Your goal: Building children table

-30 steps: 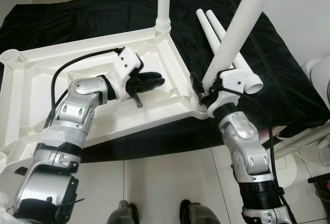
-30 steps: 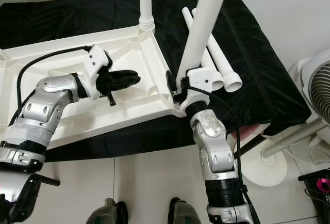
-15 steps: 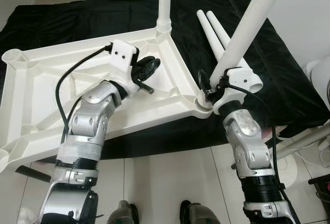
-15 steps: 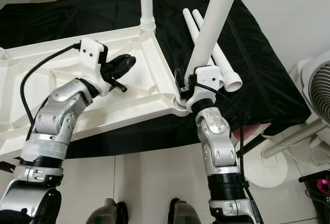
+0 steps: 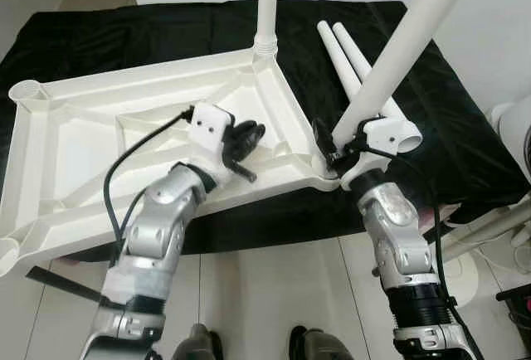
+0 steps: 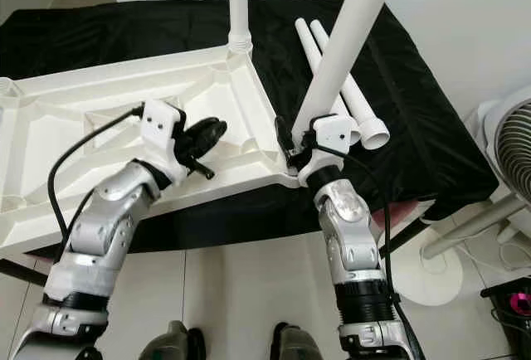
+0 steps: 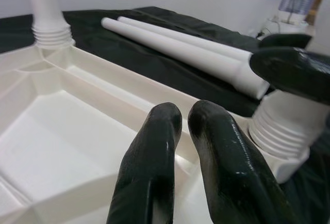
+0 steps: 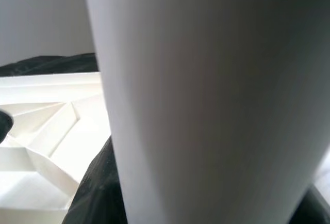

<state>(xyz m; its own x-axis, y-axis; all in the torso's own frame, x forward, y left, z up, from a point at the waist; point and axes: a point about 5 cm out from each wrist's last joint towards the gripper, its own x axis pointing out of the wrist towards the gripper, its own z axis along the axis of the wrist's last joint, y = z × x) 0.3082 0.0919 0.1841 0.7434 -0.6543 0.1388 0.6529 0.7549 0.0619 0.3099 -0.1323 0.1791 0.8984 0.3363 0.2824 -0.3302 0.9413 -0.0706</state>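
The white table top (image 5: 99,128) lies upside down on a black cloth. One white leg (image 5: 266,3) stands screwed into its far corner. A second leg (image 5: 402,45) leans to the right from the near right corner, its ribbed end (image 7: 283,128) sitting in the socket. My right gripper (image 5: 334,140) is shut on this leg just above the socket, and the leg's white shaft (image 8: 206,105) is close up in the right wrist view. My left gripper (image 5: 246,136) is nearly shut with nothing in it, hovering over the inner ribs near that corner; its fingertips (image 7: 166,118) don't quite touch.
Two loose white legs (image 5: 353,57) lie side by side on the black cloth (image 5: 431,111) right of the table top. A white fan and its stand (image 6: 506,153) are at the far right. The tiled floor (image 5: 265,294) and my feet are below the cloth's front edge.
My left arm swung its elbow inward; its nearly shut gripper rose toward the far corner, then came back down near the right corner. The held leg leans further right.
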